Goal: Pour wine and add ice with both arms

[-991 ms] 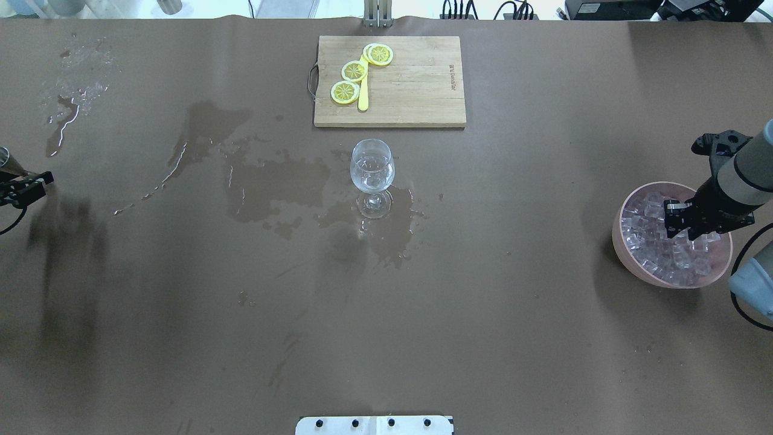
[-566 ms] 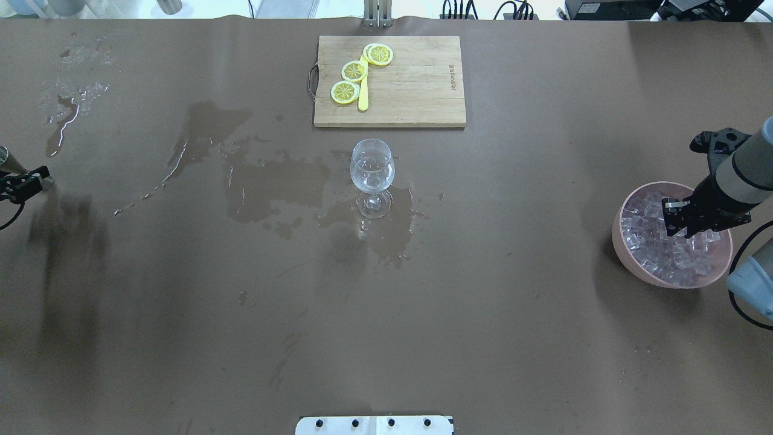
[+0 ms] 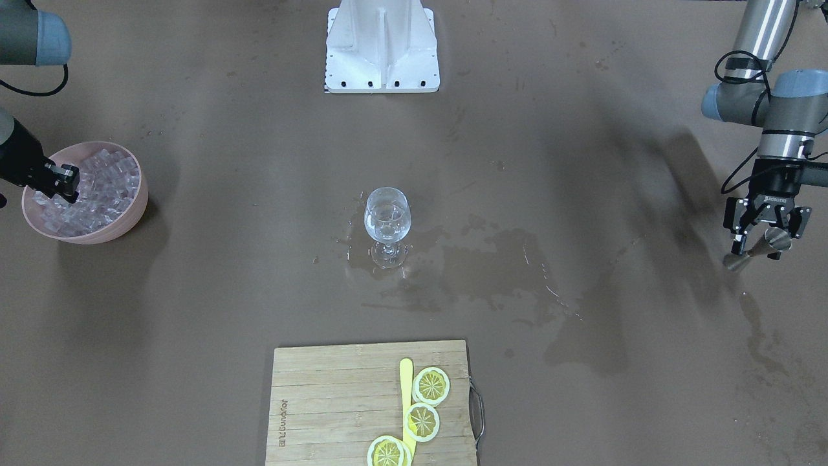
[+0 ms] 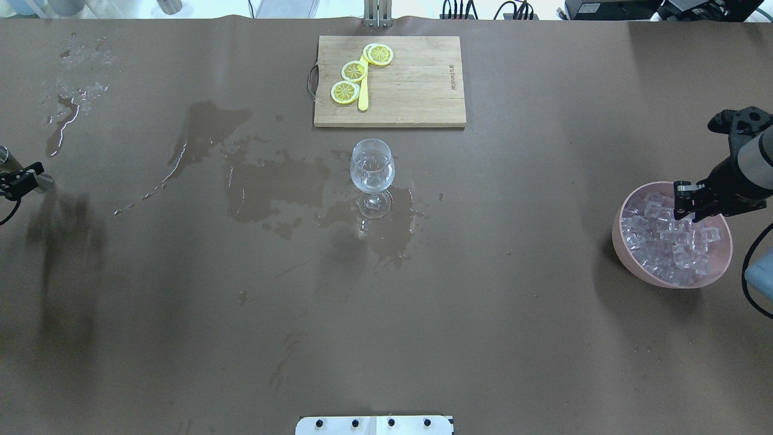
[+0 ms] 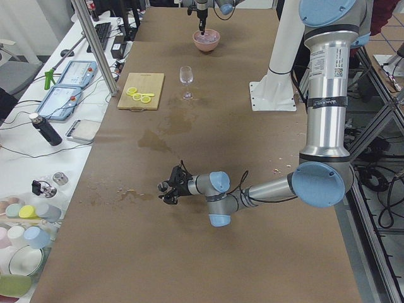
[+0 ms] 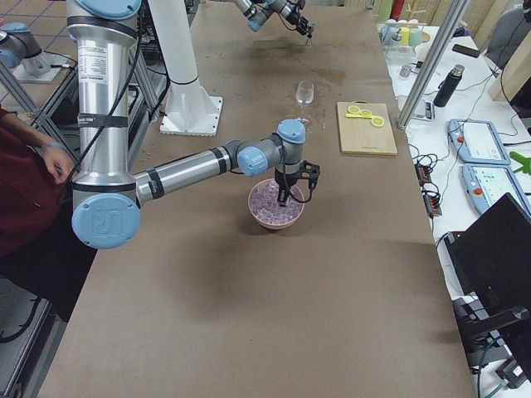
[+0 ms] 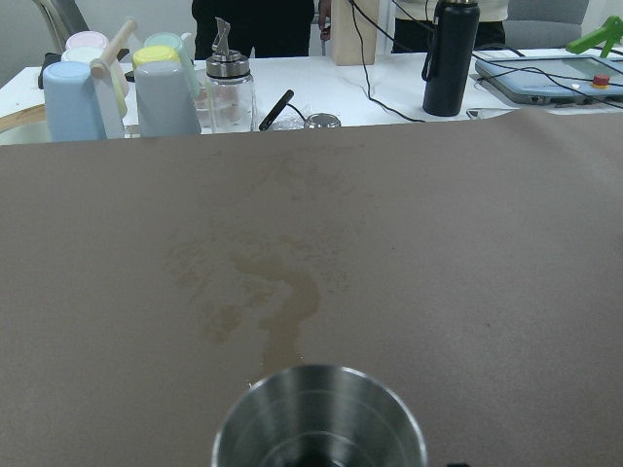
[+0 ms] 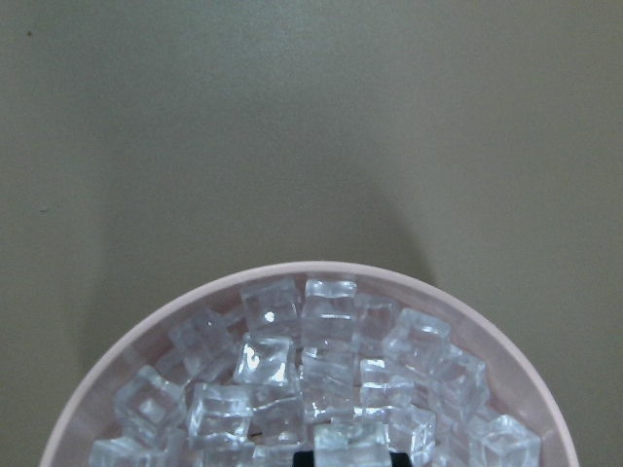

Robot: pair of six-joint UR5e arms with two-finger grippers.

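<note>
A wine glass (image 4: 372, 169) with a little clear wine stands mid-table, also in the front view (image 3: 387, 220). A pink bowl (image 4: 622, 254) at the table's right holds many small clear ice cubes (image 4: 658, 248). My right gripper (image 4: 688, 208) hangs just above the ice. In the right wrist view one cube (image 8: 350, 440) sits between its black fingertips at the bottom edge, above the others (image 8: 273, 360). My left gripper (image 3: 755, 248) at the far left is open around a tilted metal cup (image 7: 321, 418), low over the table.
A wooden cutting board (image 4: 410, 84) with lemon slices (image 4: 354, 71) and a yellow knife lies behind the glass. Dark wet stains (image 4: 272, 181) spread left of the glass and around its foot. The white robot base (image 3: 381, 45) sits at the near edge. Cups and bottles stand beyond the left end.
My right gripper has risen out of the ice. My left gripper has drifted slightly further left.
</note>
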